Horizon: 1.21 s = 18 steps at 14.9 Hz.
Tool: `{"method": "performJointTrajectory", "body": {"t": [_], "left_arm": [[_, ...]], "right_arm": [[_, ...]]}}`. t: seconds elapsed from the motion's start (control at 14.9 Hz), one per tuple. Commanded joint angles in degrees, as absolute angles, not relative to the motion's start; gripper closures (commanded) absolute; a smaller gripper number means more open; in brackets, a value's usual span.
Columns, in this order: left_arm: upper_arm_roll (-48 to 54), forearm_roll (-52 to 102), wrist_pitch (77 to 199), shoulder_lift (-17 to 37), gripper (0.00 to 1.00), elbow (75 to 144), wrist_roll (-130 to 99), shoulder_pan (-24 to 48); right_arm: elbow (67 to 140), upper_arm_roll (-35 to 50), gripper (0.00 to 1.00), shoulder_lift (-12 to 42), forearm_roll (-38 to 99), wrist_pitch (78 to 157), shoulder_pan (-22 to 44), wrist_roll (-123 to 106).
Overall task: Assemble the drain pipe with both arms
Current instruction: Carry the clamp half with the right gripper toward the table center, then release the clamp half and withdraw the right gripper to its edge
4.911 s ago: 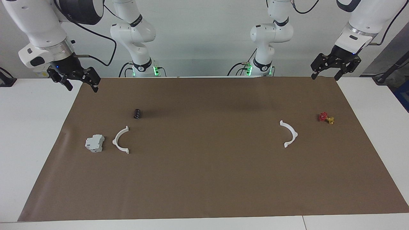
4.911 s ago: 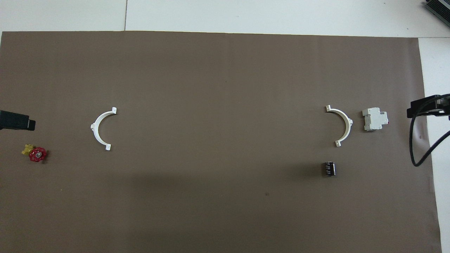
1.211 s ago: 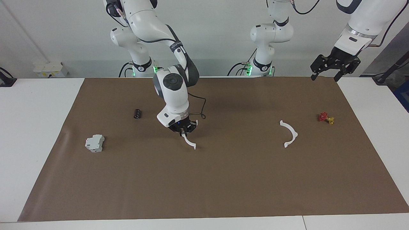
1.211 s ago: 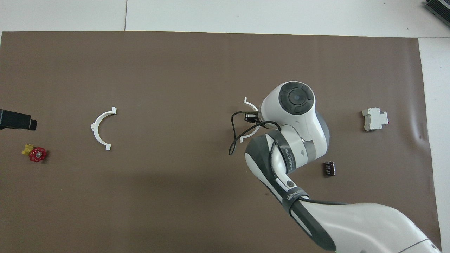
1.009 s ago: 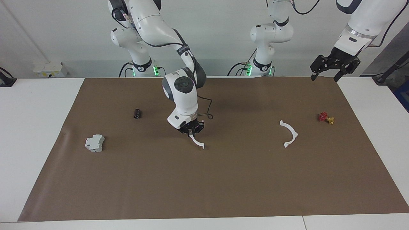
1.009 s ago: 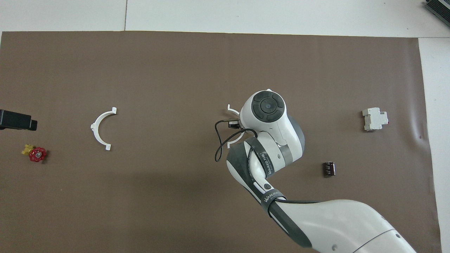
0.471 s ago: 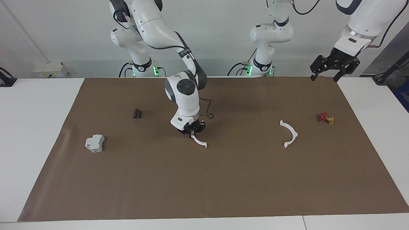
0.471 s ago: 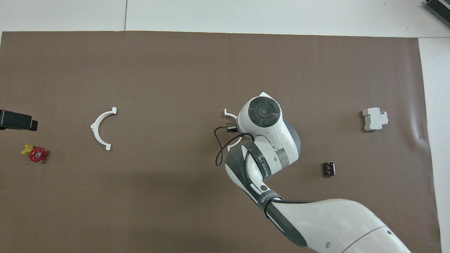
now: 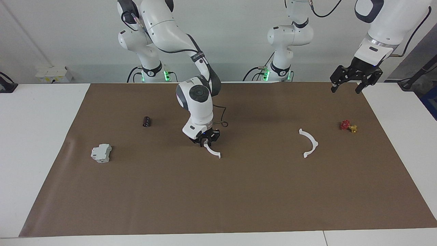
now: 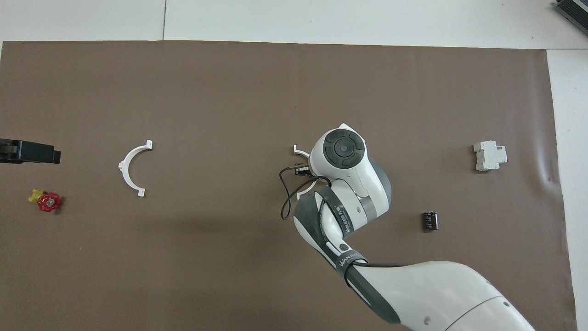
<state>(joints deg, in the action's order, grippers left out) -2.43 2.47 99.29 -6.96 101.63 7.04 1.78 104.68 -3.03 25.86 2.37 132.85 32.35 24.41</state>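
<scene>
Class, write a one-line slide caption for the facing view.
Right gripper low over one white half-ring mid-mat; left gripper waits open above the mat's corner; second half-ring lies apart.

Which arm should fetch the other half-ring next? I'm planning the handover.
Left, probably. The left tool hangs open at the end of the table where the second half-ring lies; the right tool is over the first half-ring mid-mat.

A white counter (image 9: 41, 143) made of abutting panels — a seam shows along its edge farthest from the robots — is covered almost entirely by a brown paper mat (image 9: 225, 198). A plain pale grey wall (image 9: 235, 34) rises at the robots' end. A white socket block (image 9: 53, 73) sits at the wall's foot. Lighting is even — shadows are soft.
</scene>
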Motion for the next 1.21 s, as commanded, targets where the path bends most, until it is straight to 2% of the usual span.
{"method": "performJointTrajectory", "body": {"t": [0.0,0.13,0.27,0.47,0.81,1.01,1.14], "left_arm": [[-2.2,2.9,104.23,-9.58,0.0,106.61,6.68,1.84],[-2.02,2.9,109.65,-9.14,0.0,109.67,5.55,2.45],[-2.02,2.9,118.35,-8.79,0.0,114.68,3.35,3.34],[-1.93,2.9,126.45,-4.85,0.0,117.59,3.34,3.34],[-2.02,2.99,137.26,0.43,0.0,122.85,3.25,2.2],[-2.11,2.99,146.85,2.46,0.0,128.22,2.81,2.11],[-2.02,2.99,147.22,3.25,0.0,128.32,0.2,1.5]], "right_arm": [[105.38,-2.9,0.0,22.52,3.43,132.11,31.21,25.14],[105.21,-4.3,0.0,18.83,2.91,128.43,29.19,24.96],[105.21,-4.66,0.0,14.7,2.55,124.91,24.46,23.91],[105.21,-4.75,0.0,10.56,2.37,120.69,17.6,18.92],[105.21,-4.75,0.0,5.9,2.29,111.47,5.38,6.96],[105.29,-4.83,0.0,4.57,2.11,104.7,1.59,5.54],[105.38,-4.83,0.0,4.13,1.85,102.49,-0.87,3.09]]}}
